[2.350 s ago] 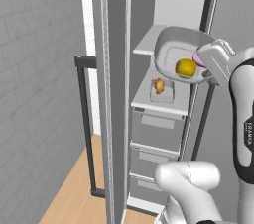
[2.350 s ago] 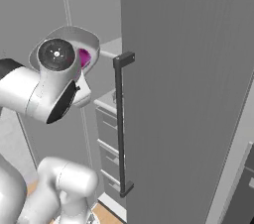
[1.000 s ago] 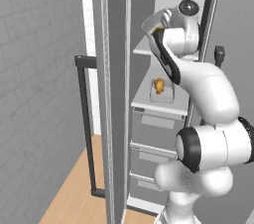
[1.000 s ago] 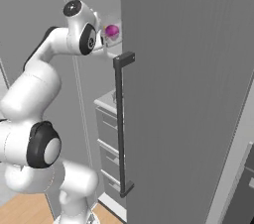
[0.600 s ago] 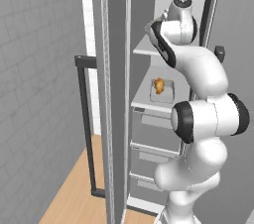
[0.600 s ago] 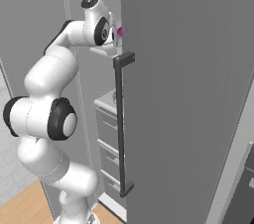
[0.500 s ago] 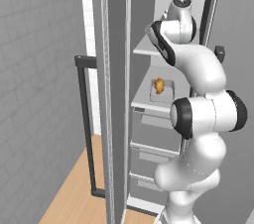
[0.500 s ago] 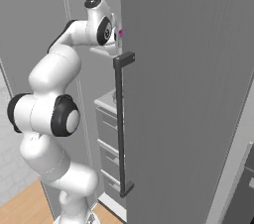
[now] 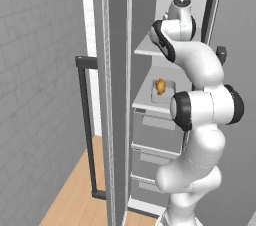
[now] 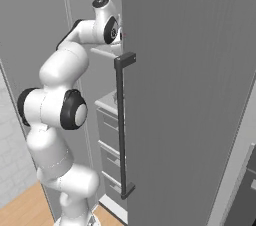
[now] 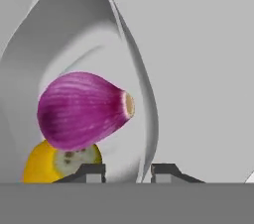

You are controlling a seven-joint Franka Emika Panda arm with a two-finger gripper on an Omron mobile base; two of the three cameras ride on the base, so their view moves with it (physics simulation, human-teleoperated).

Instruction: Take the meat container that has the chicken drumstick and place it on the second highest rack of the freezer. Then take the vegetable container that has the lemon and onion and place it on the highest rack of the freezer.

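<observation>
Grey freezer (image 9: 117, 95) is your landmark in the left base view: its door edge runs top to bottom through the middle, w/ a dark bar handle (image 9: 85, 125) on the side facing the grey tiled wall (image 9: 35, 95). Wood floor (image 9: 75, 195) sits below the freezer, at the foot of that wall. Inside the freezer, you see the highest rack (image 9: 147, 50) as a pale flat shelf, w/ the arm's upper end reaching in over it. One shelf down, the meat container (image 9: 162, 92) rests w/ the chicken drumstick (image 9: 160, 86) in it. Grey drawers (image 9: 150, 157) stack below that shelf.

Right base view: freezer door's flat grey outer face takes up most of the right side, its long dark handle running down the near edge. You see the arm bent up and reaching into the freezer behind that door edge, at top-shelf height. Drawers show low down inside, just left of the handle.

Hand view: the vegetable container (image 11: 134, 84) stands close ahead of the gripper (image 11: 128, 171), its grey rim rising right btwn the two fingertips (image 11: 92, 172). Tips sit slightly apart, one each side of the rim; whether they press on it you can't tell. Inside the dish, the onion (image 11: 82, 111) lies beside the lemon (image 11: 54, 163), touching. Pale freezer wall shows beyond the dish.
</observation>
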